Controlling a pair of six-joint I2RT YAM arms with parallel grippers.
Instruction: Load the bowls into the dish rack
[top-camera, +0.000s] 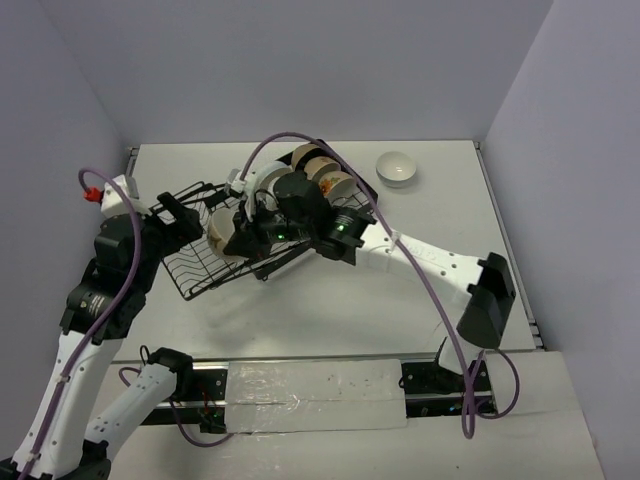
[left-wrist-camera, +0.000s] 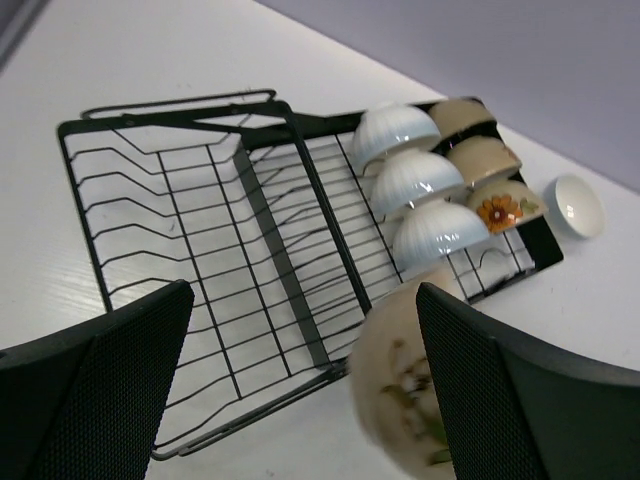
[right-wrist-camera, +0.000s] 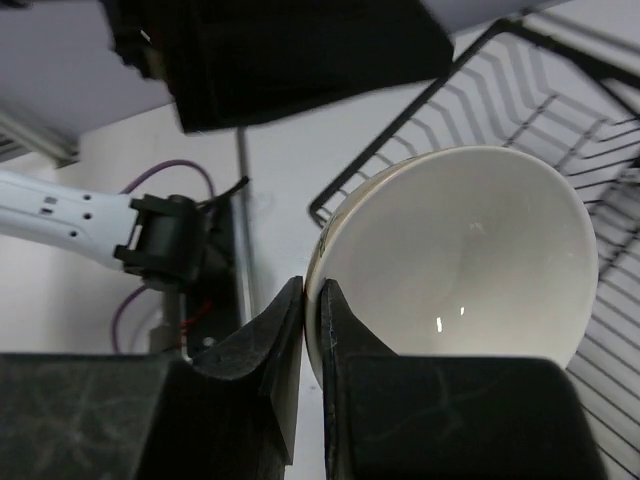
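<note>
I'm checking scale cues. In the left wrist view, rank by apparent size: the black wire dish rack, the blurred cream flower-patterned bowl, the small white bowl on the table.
1. black wire dish rack
2. cream flower-patterned bowl, inflated by nearness to the camera
3. small white bowl, farther off; real bowl sizes may be alike

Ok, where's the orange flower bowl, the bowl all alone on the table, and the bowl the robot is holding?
orange-flower bowl (left-wrist-camera: 503, 212): left wrist view, on its painted flower.
lone white bowl (top-camera: 397, 168): top external view, on its inside.
held cream bowl (right-wrist-camera: 470, 250): right wrist view, on its inside.
</note>
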